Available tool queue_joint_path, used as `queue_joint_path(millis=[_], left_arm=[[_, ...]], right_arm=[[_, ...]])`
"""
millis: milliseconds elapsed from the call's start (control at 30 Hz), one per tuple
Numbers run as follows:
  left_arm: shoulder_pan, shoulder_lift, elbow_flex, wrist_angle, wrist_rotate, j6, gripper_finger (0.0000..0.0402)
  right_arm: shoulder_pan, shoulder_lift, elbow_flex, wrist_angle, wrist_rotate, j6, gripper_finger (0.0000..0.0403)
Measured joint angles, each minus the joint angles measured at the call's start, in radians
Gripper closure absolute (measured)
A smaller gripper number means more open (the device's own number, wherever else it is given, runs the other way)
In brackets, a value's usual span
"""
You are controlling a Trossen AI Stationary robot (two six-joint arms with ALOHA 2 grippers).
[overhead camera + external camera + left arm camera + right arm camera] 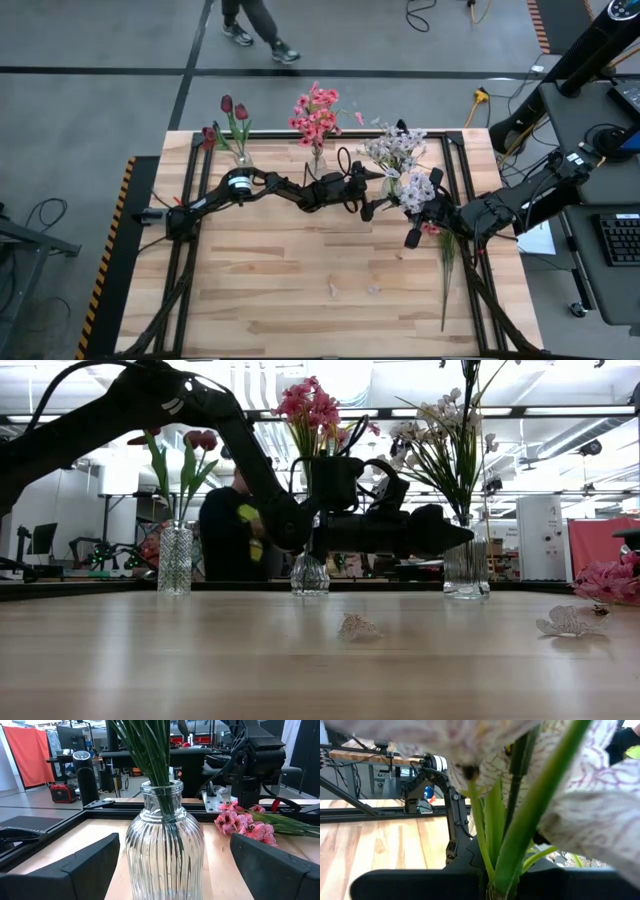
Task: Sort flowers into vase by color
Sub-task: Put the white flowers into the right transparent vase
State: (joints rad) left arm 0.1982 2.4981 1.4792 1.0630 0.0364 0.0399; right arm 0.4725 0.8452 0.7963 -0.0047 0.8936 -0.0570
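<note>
The ribbed glass vase with the white-lavender flowers stands at the table's far right. My left gripper reaches level across the table, open. Its fingers stand on either side of the vase without touching it. My right gripper is raised over the table's right side, shut on a white-lavender flower. Beneath it a pink flower lies flat on the wood, its long stem pointing toward the near edge. My right gripper pinches the white-lavender flower's green stem between its two fingers, coming level from the table's right. The stem slants up out of the fingers with the blossoms close above them. The flower is lifted clear of the table.
A vase of red tulips and a vase of pink blooms stand along the far edge, left of the white one. Loose petals lie mid-table. A person is behind the table. Bare wood lies toward the near edge.
</note>
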Motion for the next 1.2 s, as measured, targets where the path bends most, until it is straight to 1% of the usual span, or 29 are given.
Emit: queue_joint_path(millis=[567, 633, 867, 1033, 1200], left_arm=[[0.0, 0.001, 0.0, 0.0, -0.001, 0.002, 0.0042], [0.0, 0.014, 0.014, 0.009, -0.001, 0.001, 0.0042], [-0.001, 0.068, 0.098, -0.057, -0.001, -0.017, 0.0042], [-0.001, 0.069, 0.105, -0.06, -0.001, -0.026, 0.0042], [0.0, 0.069, 0.105, -0.061, -0.001, -0.002, 0.0042]], right_arm=[[0.0, 0.0, 0.0, 0.0, 0.0, -0.006, 0.0385], [0.0, 0.0, 0.0, 0.0, 0.0, -0.007, 0.0385], [0.0, 0.0, 0.0, -0.007, 0.001, -0.006, 0.0385], [0.0, 0.0, 0.0, -0.015, 0.001, -0.007, 0.0385], [0.0, 0.0, 0.0, -0.021, 0.009, -0.005, 0.0385]])
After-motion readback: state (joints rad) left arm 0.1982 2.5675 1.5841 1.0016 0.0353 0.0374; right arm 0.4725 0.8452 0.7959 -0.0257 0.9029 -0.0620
